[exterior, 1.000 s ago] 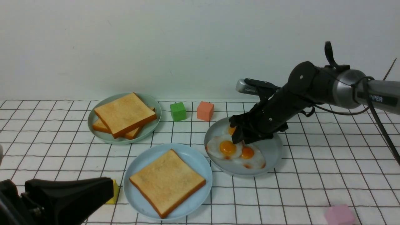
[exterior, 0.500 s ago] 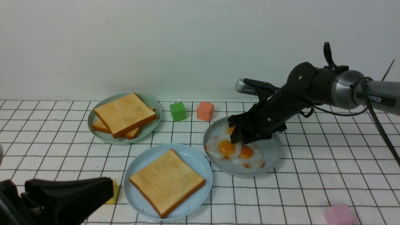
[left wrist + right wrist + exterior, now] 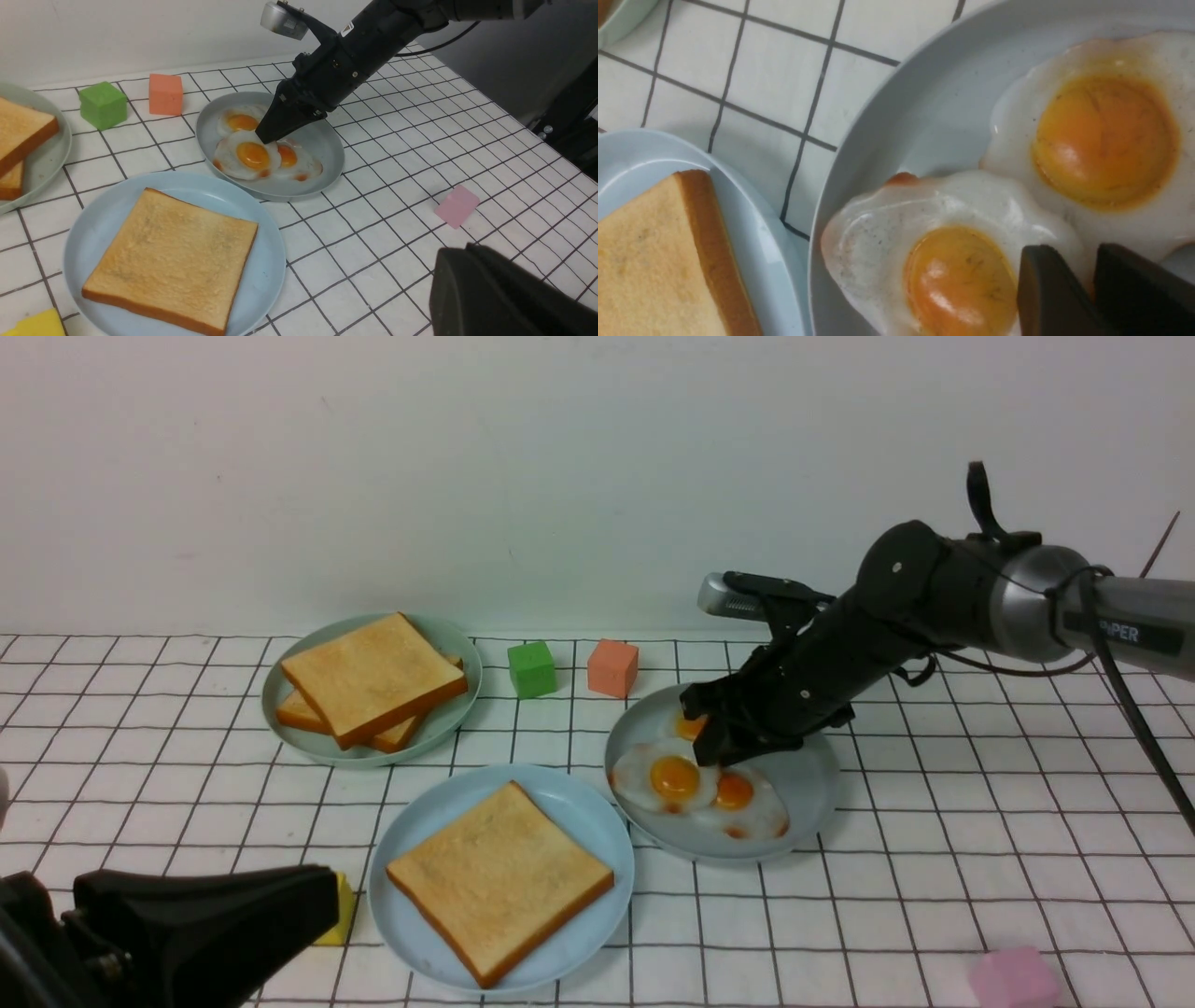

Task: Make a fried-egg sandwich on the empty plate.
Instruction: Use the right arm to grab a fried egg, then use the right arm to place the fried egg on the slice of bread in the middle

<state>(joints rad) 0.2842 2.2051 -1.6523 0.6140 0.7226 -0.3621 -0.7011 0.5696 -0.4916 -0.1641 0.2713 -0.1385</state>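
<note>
The sky-blue plate (image 3: 411, 821) sits at the front centre with one toast slice (image 3: 499, 879) lying flat on it; it also shows in the left wrist view (image 3: 93, 219). Three fried eggs lie on the grey-blue plate (image 3: 803, 784) to its right. My right gripper (image 3: 705, 747) reaches down into that plate and is closing on the white edge of the front egg (image 3: 667, 777), with its fingertips (image 3: 1041, 280) beside the yolk. My left gripper (image 3: 317, 896) hangs at the front left, shut and empty.
A pale green plate (image 3: 448, 644) at the back left holds two stacked toast slices (image 3: 372, 677). A green cube (image 3: 531, 668) and an orange cube (image 3: 612, 667) stand behind the plates. A pink cube (image 3: 1013, 978) lies at the front right, a yellow block (image 3: 341, 910) by my left gripper.
My right gripper has shifted slightly left with the front egg; the grey-blue plate and its eggs slid a little left. The left arm has not moved.
</note>
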